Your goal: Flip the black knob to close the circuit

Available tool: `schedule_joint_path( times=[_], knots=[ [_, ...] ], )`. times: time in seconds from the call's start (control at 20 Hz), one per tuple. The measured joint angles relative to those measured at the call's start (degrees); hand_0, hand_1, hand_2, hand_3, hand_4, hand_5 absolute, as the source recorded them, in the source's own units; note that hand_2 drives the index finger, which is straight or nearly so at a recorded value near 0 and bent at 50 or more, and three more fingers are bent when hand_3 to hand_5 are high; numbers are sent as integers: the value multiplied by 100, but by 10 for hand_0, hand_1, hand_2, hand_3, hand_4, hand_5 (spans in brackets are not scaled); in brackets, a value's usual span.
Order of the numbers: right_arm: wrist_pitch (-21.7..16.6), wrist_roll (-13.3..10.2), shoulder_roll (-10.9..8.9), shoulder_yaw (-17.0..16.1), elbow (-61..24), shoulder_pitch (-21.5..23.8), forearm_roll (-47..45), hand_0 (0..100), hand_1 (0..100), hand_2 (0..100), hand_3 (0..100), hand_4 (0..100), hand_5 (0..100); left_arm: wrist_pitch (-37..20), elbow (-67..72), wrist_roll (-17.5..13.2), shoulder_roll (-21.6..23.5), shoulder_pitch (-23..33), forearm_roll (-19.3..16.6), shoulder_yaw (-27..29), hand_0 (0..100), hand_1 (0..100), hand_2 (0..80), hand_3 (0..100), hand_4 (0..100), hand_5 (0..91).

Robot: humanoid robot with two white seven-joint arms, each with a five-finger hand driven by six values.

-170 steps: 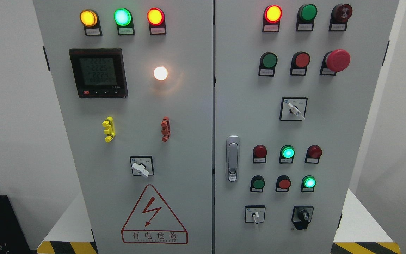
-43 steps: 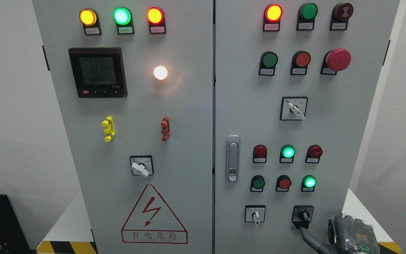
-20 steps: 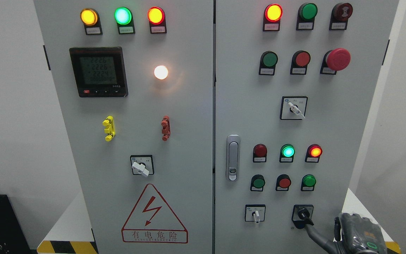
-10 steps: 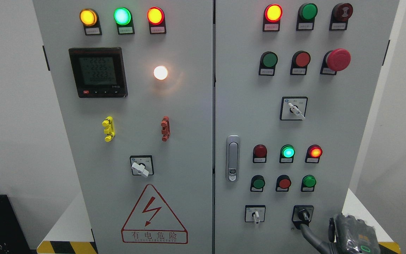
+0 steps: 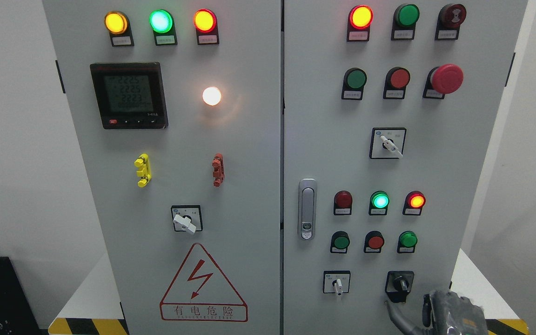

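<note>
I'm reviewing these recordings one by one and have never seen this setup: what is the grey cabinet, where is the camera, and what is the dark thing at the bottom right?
The single view comes from a camera on a humanoid robot's head, facing a grey electrical cabinet with two doors. The doors carry lamps, push buttons, a digital meter and several turn switches. The dark shape at the lower right is the robot's right hand. One finger reaches toward the black knob, just below it; contact cannot be judged. The hand holds nothing. Above the knob, a red lamp and a green lamp are lit. The left arm is out of view.
</note>
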Motion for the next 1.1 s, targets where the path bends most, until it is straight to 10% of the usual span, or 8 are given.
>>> schedule_joint_path(
  times=[0.1, 0.35, 0.75, 1.1],
  knots=[
    [-44, -6, 63, -51, -183, 239, -556, 0, 130, 546, 845, 713, 639, 0, 0, 0, 0, 0, 0, 0, 0, 0, 0, 50, 26, 0],
    [-1261, -47, 241, -332, -627, 1036, -2635, 0, 76, 98, 245, 205, 48, 0, -1, 0, 0, 0, 0, 0, 0, 0, 0, 49, 27, 0],
    [-2642, 817, 418, -778, -1031, 2443, -5630, 0, 0, 0, 37, 30, 0, 0, 0, 0, 0, 0, 0, 0, 0, 0, 0, 50, 26, 0],
    [-3000, 1183, 497, -967, -1179, 3089, -6709, 0, 0, 0, 21, 11, 0, 0, 0, 0, 0, 0, 0, 0, 0, 0, 0, 50, 26, 0]
  ],
)
